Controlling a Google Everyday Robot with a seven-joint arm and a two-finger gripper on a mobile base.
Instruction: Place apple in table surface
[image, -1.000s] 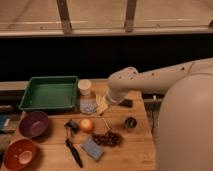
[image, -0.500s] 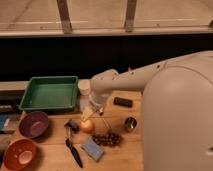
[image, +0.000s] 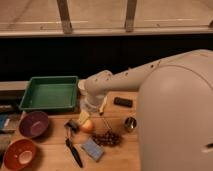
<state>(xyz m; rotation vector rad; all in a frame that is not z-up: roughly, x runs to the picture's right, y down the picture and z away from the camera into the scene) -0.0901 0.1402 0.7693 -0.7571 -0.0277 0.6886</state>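
In the camera view, the robot's single white arm (image: 125, 80) reaches in from the right side of the worktop and bends down at the wrist near the back edge. The gripper (image: 83, 118) hangs below that wrist, low over the middle of the table surface (image: 50, 150), about halfway between the back and front edges. Whether it is open, closed or clamped on anything I cannot tell, because its tip merges in the view with what lies under it.

The apple (image: 88, 126) sits below that tip, on the side toward the front edge and a shade to the right. Whether it is touching the gripper or not is not clear. It looks to be down on the wood or very close to it, not carried high.

The apple is round, so it has no long axis to line up. The coming move turns only on this near-vertical stacking of gripper above and apple directly below. My judgement is that the apple is still to be picked up, and that moving down to grasp it would suit.

The neighbours crowd in on the front side:
- The grapes (image: 106, 138) lie just beside the apple toward the front-right.
- A blue sponge (image: 92, 148) lies nearer the front edge.
- A black utensil (image: 74, 150) lies to the front-left.

The green tray (image: 50, 92) sits close by at the back-left corner.
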